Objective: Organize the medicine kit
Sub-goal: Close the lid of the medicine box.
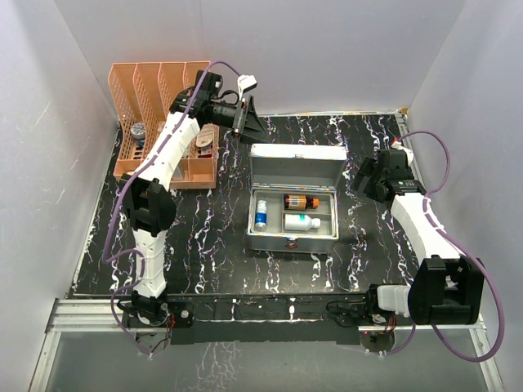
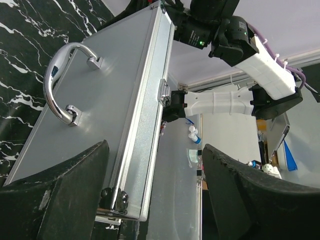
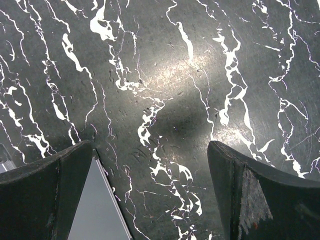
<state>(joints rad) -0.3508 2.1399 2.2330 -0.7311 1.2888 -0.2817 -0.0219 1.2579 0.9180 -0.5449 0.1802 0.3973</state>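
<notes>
The medicine kit (image 1: pixel 292 238), a silver metal case, stands in the middle of the table with its lid (image 1: pixel 296 167) raised. Inside lie a blue bottle (image 1: pixel 261 214), a brown bottle (image 1: pixel 301 201) and a white bottle (image 1: pixel 302 221). My left gripper (image 1: pixel 248 122) hovers behind the lid, open. In the left wrist view the lid's outer face (image 2: pixel 115 110) with its metal handle (image 2: pixel 56 87) fills the left, and the lid's rim runs between my left gripper's (image 2: pixel 155 200) spread fingers, nearer the left one. My right gripper (image 1: pixel 362 178) sits right of the case, open over bare table, holding nothing.
An orange slotted rack (image 1: pixel 163 98) with small items stands at the back left, beside my left arm. White walls enclose the black marbled table (image 3: pixel 165 90). A corner of the case (image 3: pixel 95 210) shows by the left finger in the right wrist view.
</notes>
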